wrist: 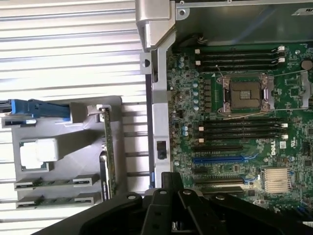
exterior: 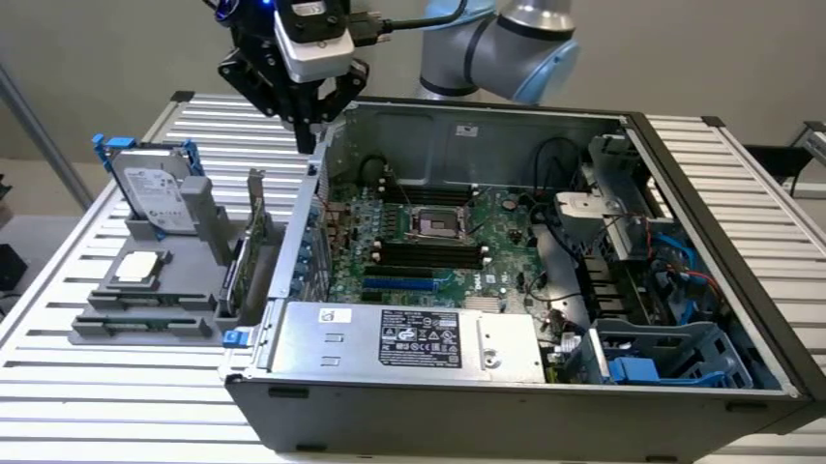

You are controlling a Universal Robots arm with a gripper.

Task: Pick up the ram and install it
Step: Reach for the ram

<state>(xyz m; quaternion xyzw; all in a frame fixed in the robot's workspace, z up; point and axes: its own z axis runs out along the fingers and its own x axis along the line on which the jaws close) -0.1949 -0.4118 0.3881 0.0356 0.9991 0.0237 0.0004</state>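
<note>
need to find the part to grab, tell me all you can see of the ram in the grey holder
The ram is a slim, long green board stick, one of two alike. They stand on edge in parallel slots at one end of the grey holder, each between grey end blocks. The holder rests on the slatted table beside the open computer case. Only the holder touches them.

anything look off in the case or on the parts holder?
Nothing stands out. The ram sits in the gray holder, the card beside it stands upright, and the motherboard slots are bare. The claw hangs shut above the case wall, holding nothing.
</note>
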